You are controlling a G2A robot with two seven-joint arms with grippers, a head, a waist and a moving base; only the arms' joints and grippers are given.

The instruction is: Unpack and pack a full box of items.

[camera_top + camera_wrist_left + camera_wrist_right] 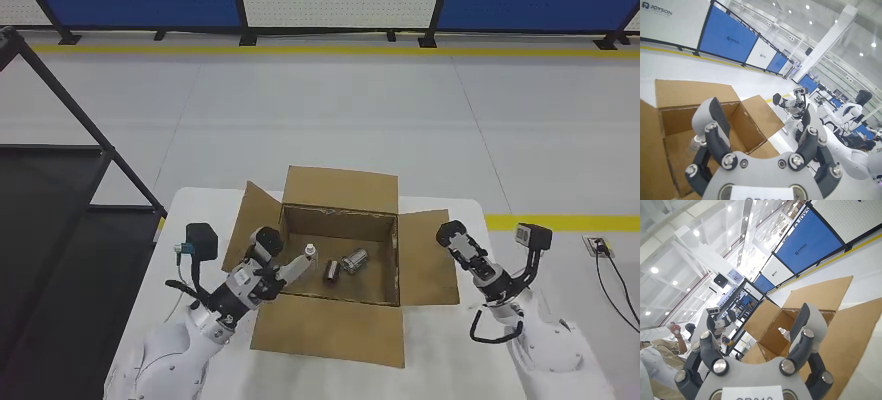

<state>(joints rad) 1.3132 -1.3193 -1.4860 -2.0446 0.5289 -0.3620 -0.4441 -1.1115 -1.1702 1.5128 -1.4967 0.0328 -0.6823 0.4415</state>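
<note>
Left of centre in the top view, left gripper [278, 258] hung over the box's [340, 222] left edge, fingers spread wide, nothing between them. White bottle [308, 250] stood just beside it inside the box, by the left wall, looked upright. Mid-frame on the box floor: dark can [332, 270] and silver can [353, 261], close together, apart from the bottle. Right of the box, right gripper [458, 238] sat above the right flap, also spread and empty; white table [450, 350] under it all.

Likely step: unpacking, a can first. Best to straddle the can body, close square, lift straight up clear of wall and flap.

Left wrist view settled the left gripper's [761, 106] spread, the bottle [694, 141] half hidden behind one finger. Right wrist view, past the right gripper [756, 311], gave the bottle [783, 332] against the cardboard wall. Can layout came from the top view
</note>
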